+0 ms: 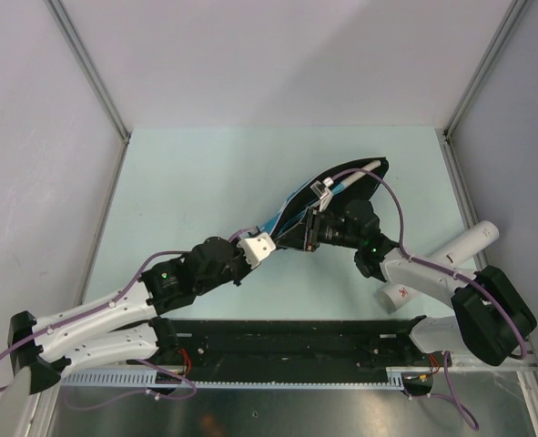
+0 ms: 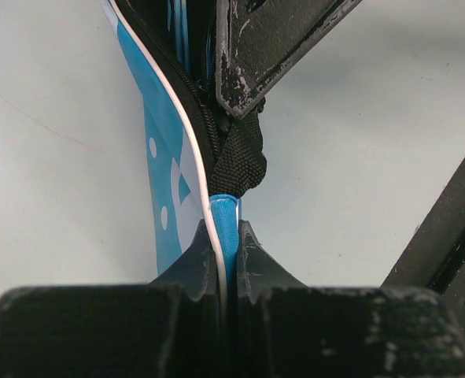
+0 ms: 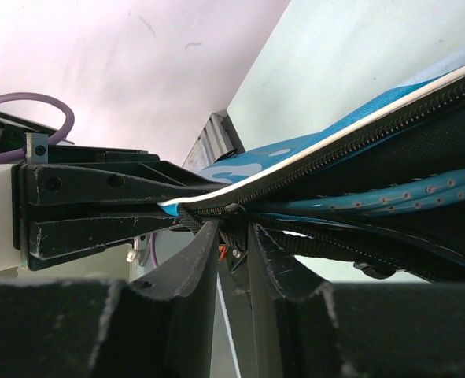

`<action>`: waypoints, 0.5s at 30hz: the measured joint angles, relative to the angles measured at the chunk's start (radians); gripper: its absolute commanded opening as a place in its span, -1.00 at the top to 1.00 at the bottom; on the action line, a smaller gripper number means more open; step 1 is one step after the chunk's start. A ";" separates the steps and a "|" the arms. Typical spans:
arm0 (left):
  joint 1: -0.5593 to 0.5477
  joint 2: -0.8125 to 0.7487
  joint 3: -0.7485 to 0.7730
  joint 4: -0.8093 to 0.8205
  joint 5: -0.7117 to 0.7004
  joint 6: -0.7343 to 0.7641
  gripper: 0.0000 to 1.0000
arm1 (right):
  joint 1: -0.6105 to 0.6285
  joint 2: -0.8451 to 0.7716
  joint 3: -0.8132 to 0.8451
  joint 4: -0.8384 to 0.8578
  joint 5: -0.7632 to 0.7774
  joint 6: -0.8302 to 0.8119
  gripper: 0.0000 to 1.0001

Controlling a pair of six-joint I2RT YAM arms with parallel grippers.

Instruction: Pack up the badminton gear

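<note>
Two grippers work the racket cover [image 1: 349, 169] mid-table, left gripper [image 2: 228, 236] clamped on its piped end, right gripper [image 3: 234, 228] pinching the zip pull [image 3: 230, 209], so hold the left firm and draw the right straight along the teeth, clear of the rackets [image 3: 389, 201] inside.

Pale-green table [image 1: 205, 182] w/ blue cover [image 1: 337, 173] mid, white tube [image 1: 469, 241] rt.

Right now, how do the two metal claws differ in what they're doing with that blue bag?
The left gripper is clamped on the blue end of the racket cover, beside the black strap loop; the right gripper sits just beyond it, apparently pinching the zipper pull. The left gripper reaches in from the left, the right gripper from the right. Both are closed on the same cover, close together.
</note>
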 measured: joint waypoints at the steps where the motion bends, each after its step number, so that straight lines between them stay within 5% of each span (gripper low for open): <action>1: 0.000 0.000 0.000 0.000 0.000 0.000 0.99 | 0.002 0.001 0.000 0.000 0.000 -0.001 0.52; 8: 0.000 0.000 0.000 0.000 0.000 0.000 0.99 | 0.021 0.002 0.000 -0.014 0.024 -0.029 1.00; 15: 0.000 0.000 -0.005 0.003 0.000 0.000 0.99 | 0.044 -0.027 0.025 -0.142 0.130 -0.101 1.00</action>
